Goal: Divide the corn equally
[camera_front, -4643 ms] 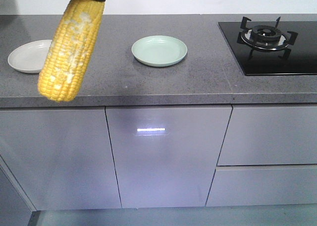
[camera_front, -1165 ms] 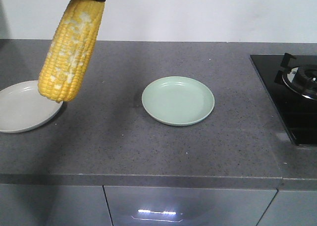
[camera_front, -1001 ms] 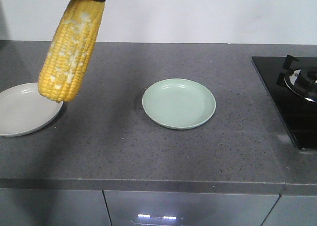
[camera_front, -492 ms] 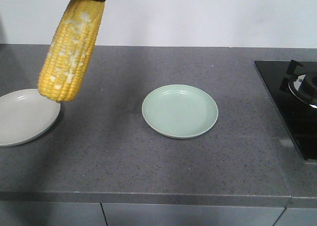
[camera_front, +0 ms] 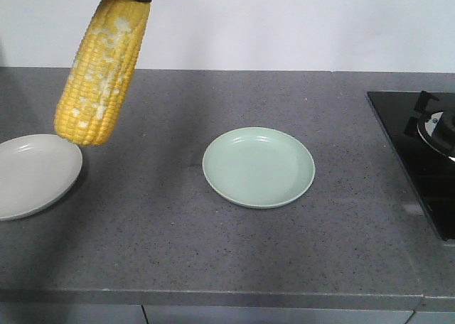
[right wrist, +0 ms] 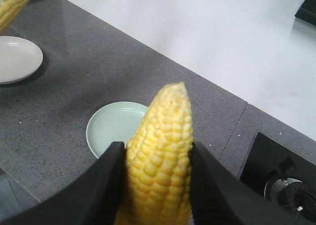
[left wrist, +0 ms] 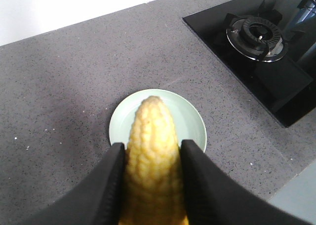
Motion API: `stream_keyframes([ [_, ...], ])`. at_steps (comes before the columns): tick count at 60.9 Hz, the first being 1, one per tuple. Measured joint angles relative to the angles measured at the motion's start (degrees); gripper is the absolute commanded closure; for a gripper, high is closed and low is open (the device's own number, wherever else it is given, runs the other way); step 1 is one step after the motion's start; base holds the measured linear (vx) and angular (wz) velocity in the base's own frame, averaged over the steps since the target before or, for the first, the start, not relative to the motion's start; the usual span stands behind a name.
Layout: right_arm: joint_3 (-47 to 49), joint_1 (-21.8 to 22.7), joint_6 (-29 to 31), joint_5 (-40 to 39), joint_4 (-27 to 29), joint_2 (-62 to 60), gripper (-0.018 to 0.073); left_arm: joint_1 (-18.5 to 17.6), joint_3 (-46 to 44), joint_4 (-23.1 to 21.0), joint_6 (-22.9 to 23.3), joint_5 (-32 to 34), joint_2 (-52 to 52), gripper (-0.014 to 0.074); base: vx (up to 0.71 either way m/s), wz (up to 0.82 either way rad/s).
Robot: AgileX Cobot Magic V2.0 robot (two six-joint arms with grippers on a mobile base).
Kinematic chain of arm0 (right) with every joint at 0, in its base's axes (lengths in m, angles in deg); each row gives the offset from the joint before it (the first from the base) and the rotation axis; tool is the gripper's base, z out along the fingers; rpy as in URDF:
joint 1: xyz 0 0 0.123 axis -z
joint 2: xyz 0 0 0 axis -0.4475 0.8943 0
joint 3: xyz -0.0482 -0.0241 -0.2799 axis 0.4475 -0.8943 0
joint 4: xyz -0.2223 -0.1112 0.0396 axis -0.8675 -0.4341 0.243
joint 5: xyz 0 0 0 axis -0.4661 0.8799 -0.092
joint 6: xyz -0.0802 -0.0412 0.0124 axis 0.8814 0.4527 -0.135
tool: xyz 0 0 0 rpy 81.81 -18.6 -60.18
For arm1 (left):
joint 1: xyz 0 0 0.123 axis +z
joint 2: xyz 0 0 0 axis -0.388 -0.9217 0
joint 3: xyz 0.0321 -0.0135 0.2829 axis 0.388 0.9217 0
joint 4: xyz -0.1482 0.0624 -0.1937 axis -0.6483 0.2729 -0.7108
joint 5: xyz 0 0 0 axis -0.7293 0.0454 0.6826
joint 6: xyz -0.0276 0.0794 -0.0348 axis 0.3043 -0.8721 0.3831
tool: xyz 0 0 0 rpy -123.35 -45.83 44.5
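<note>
I hold one cob of corn in my left gripper, jaws clamped on its thick lower half with the tapered tip pointing up the middle of that wrist frame, over the green plate. A second cob sits the same way in my right gripper, jaws pressed to both its sides, at the bottom centre of that wrist view. In the front view a cob with whitish patches hangs at upper left from a dark clamp at the frame's top edge; which arm that is I cannot tell. I judge the cobs stiff and fairly heavy, their kernel rows bumpy enough to grip but likely to roll once released, so holding across the thick middle suits them. Both the green plate and the white plate, at the front view's left edge, lie bare on the speckled grey countertop. A black gas hob sits at right, a pale wall behind.
</note>
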Motion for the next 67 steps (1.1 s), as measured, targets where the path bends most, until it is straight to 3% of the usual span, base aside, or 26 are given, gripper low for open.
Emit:
stream_keyframes([
  [67, 0.0, 0.0, 0.0, 0.0, 0.0, 0.0, 0.0561, 0.0, 0.0, 0.0, 0.0, 0.0, 0.0, 0.0603, 0.03, -0.01],
])
